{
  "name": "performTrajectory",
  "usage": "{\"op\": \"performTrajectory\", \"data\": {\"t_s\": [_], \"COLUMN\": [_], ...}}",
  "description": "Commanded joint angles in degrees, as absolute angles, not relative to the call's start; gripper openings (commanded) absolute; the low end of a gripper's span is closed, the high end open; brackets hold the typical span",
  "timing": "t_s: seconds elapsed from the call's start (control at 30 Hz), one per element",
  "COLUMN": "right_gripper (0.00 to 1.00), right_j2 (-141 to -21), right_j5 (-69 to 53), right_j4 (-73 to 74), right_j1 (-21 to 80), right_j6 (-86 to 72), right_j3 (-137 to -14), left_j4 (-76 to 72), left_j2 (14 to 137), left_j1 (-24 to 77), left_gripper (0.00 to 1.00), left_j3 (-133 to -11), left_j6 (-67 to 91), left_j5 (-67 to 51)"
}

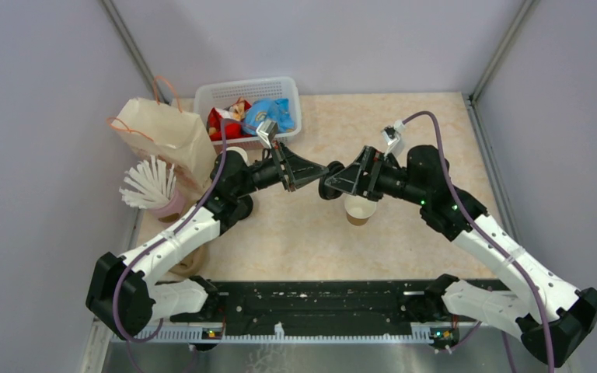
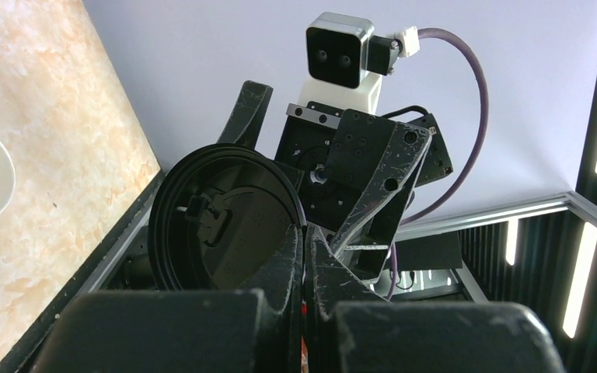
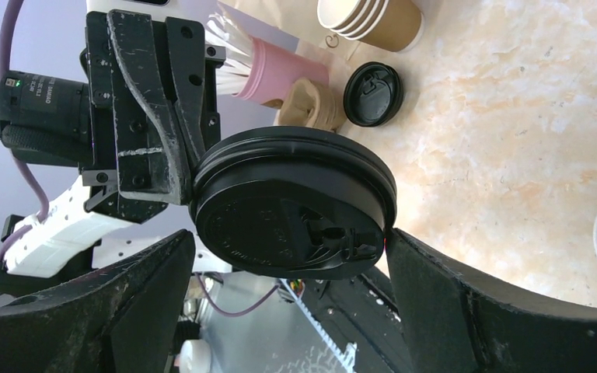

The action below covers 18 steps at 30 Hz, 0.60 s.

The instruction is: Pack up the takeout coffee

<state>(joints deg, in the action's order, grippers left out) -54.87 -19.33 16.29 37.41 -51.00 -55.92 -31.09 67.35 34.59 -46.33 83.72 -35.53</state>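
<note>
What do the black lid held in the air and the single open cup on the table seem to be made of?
The lid looks like thin moulded plastic, black, slightly glossy: raised rings and soft reflections. The cup is probably paper: matte brown wall, white inside.

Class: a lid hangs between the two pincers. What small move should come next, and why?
Probably the right pincer should close on the black lid: its fingers stand open either side of it, while the left pincer pinches its rim.

White-shelled arms with black joints; purple cables; scuffed black fingers; silver-cased wrist cameras.
</note>
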Motion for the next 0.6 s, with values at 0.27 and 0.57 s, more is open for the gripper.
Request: {"op": "performTrajectory", "data": {"t_s": [0.27,0.57], "right_gripper": [0.87,0.83], "right_j2": [-56.46,-55.35], "right_j5": [-18.35,-15.05], "right_j4": [16.01,19.68], "right_j1": [38.12,38.06], "right_j6": [-49.53,-50.10], "right_j3": [-59.70,-59.85], "left_j4": [-34.35,-24.96], "left_j2": [66.58,65.00], "left_j1": [34.33,33.57], "left_gripper": [0.00,0.16], "left_j3": [-46.58,-46.90], "left_j6": [83.92,77.69], "left_j5": [-35.88,-35.36]}}
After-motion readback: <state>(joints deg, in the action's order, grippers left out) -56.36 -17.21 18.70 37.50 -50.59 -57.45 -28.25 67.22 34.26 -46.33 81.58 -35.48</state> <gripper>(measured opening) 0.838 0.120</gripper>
